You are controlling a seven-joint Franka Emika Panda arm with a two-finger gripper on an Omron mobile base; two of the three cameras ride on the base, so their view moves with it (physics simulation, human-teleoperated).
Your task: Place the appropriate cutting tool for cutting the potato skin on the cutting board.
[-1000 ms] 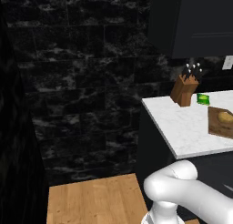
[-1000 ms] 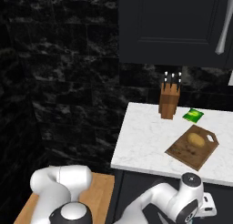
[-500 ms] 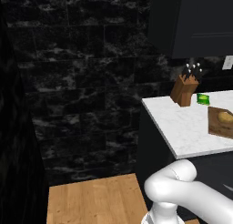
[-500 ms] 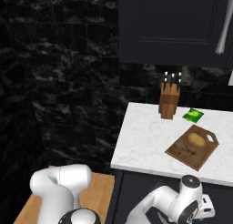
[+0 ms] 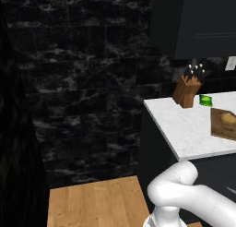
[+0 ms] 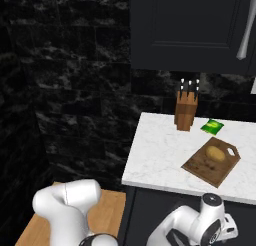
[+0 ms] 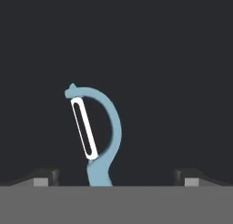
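Note:
The cutting tool (image 7: 98, 136), a peeler with a light-blue curved handle and a silvery blade, lies against a flat dark surface in the hand view. My gripper (image 7: 117, 176) is open around its lower handle end, with a wide gap on each side and neither fingertip (image 7: 45, 175) touching it. The cutting board (image 6: 200, 166) lies on the white marble counter (image 6: 155, 155) with the potato (image 6: 215, 152) on top of it. The left base view catches the cutting board (image 5: 220, 128) and potato (image 5: 228, 117) at its right edge.
A brown knife block (image 6: 186, 110) with black-handled knives stands at the back of the counter, a small green packet (image 6: 212, 126) beside it. Dark cabinets hang above. A black stone wall is at the left, with a light wooden surface (image 5: 92, 203) low beside my arm.
My arm's elbow has barely moved in both base views. The counter, board and potato have stayed where they were.

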